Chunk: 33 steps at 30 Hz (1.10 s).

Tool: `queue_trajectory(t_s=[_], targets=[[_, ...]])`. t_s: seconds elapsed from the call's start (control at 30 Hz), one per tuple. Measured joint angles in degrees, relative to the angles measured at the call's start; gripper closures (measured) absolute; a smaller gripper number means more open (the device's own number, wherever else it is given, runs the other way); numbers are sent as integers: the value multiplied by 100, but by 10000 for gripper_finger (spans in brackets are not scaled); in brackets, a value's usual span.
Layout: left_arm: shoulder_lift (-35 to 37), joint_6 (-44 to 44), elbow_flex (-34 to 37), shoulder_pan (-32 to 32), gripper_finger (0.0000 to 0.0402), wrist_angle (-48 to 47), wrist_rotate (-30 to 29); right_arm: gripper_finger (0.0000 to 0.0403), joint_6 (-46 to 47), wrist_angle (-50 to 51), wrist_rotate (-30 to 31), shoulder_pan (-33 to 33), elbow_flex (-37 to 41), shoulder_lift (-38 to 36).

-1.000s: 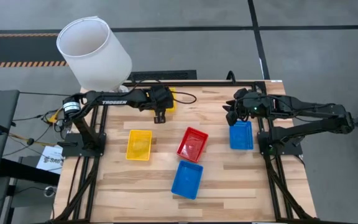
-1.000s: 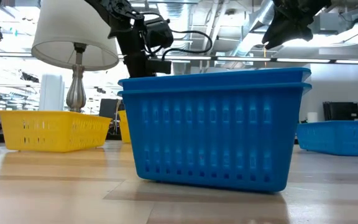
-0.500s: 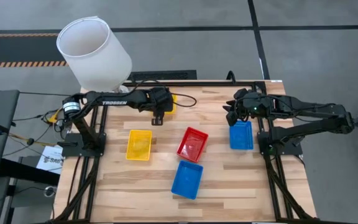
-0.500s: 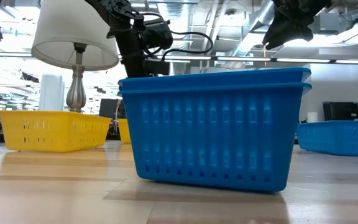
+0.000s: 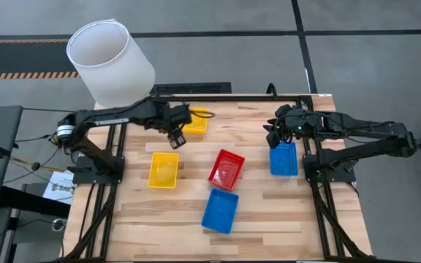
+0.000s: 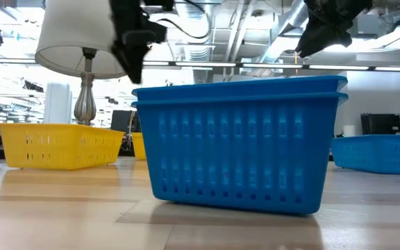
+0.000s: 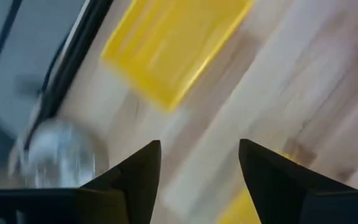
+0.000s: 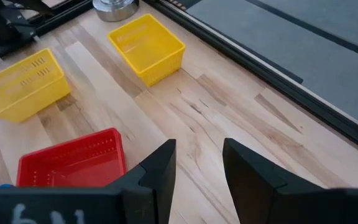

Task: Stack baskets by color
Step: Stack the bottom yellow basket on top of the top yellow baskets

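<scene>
Two yellow baskets rest on the table, one (image 5: 196, 121) near the far edge and one (image 5: 164, 169) left of centre. At the middle are a red basket (image 5: 226, 169) and a blue one (image 5: 220, 210), which shows two rims, one above the other, in the low view (image 6: 238, 142). Another blue basket (image 5: 283, 158) lies at the right. My left gripper (image 5: 175, 136) hovers open above bare wood between the two yellow baskets (image 7: 173, 43). My right gripper (image 5: 272, 136) hangs open over the far end of the right blue basket.
A big white lampshade (image 5: 112, 62) rises over the table's far left corner, and its metal base (image 8: 114, 7) stands just left of the far yellow basket. Black frame rails run along the far edge and both sides. Bare wood lies along the near edge.
My left gripper has risen and swung away from the far yellow basket toward the table's left, rolling as it went. The basket it hung over now shows more fully and stays where it was.
</scene>
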<state>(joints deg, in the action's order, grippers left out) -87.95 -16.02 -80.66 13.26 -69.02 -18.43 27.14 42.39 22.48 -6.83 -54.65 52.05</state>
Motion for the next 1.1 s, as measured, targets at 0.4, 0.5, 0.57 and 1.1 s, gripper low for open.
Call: queue_trajectory(t_s=[0.4,0.5,0.57,1.1], targets=[[179,-4172,4,-1626,218,-2088,-558,246,-68,75,0,0,0,2],[178,-4971,4,-2003,218,-2098,-619,246,-83,74,0,0,0,1],[178,-5323,44,-2196,215,-2087,-625,246,-176,69,0,0,0,2],[187,-6229,2223,-2335,175,-1019,455,246,-214,68,0,-2,0,1]])
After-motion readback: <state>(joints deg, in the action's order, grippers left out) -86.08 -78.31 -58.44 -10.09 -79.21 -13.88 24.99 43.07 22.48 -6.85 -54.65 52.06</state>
